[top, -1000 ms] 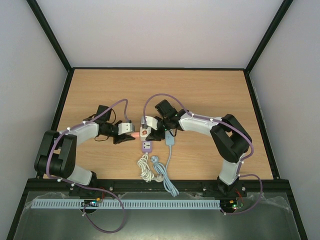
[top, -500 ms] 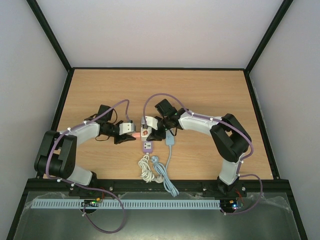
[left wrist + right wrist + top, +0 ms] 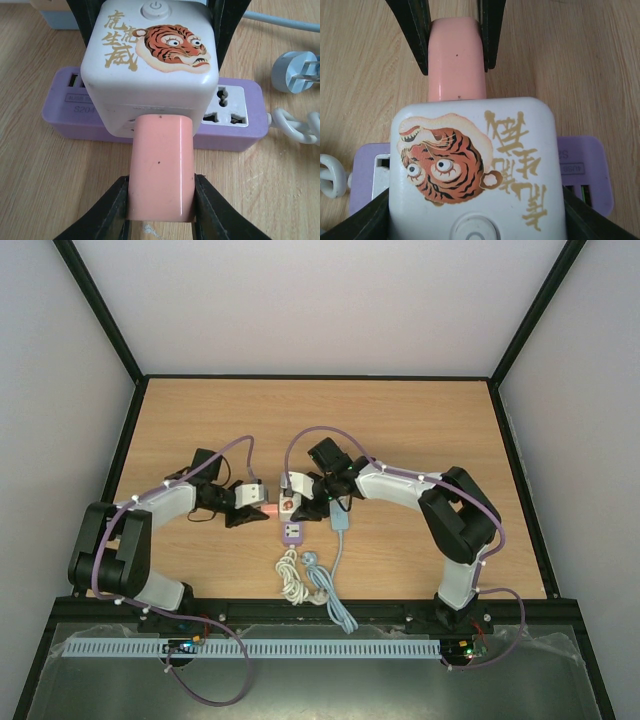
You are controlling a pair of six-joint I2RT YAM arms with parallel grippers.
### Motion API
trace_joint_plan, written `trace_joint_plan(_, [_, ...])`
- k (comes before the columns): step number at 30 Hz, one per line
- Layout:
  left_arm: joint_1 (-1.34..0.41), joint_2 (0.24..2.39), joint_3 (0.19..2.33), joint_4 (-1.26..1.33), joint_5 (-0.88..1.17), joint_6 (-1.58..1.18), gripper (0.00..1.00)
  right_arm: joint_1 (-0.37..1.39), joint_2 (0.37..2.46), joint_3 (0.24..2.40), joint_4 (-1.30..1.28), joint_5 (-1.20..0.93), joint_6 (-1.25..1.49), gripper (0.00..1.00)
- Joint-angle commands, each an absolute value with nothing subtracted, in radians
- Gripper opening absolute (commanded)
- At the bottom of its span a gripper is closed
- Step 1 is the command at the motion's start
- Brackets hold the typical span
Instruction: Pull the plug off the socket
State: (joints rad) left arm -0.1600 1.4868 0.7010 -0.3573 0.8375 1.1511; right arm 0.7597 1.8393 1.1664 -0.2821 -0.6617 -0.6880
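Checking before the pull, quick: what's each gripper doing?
Left gripper: closed on the pink plug.
Right gripper: closed on the white tiger socket cube.

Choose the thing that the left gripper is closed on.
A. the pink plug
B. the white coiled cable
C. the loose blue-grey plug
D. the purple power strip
A: in the left wrist view the left gripper has one black finger pressed against each side of the pink plug, whose far end meets the white cube socket.
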Motion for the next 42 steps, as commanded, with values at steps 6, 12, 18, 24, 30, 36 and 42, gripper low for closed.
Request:
trace_joint_plan(6, [-0.153,1.470,0.715,-0.357,0.803,1.193,0.17,0.748,1.870,1.174,-0.407,-0.619,-0.711,0.07])
trace_joint_plan(12, [-0.235,1.460,0.730,-0.313,0.835,1.089,0.17,0.749,1.883,1.190,-0.417,-0.628,-0.710,0.07])
trace_joint_plan(18, [-0.182,1.505,0.757,-0.390,0.812,1.162,0.18,0.749,1.879,1.180,-0.414,-0.625,-0.711,0.07])
trace_joint_plan(24, [-0.157,1.474,0.695,-0.343,0.795,1.171,0.18,0.748,1.882,1.173,-0.416,-0.613,-0.716,0.07])
trace_joint_plan(30, [-0.234,1.458,0.723,-0.343,0.786,1.101,0.17,0.748,1.899,1.192,-0.432,-0.608,-0.721,0.06])
trace_joint_plan(36, [-0.208,1.493,0.754,-0.378,0.841,1.103,0.17,0.749,1.892,1.179,-0.425,-0.608,-0.724,0.06])
trace_joint_plan(42, [-0.118,1.482,0.774,-0.451,0.785,1.194,0.16,0.747,1.868,1.153,-0.428,-0.588,-0.734,0.06])
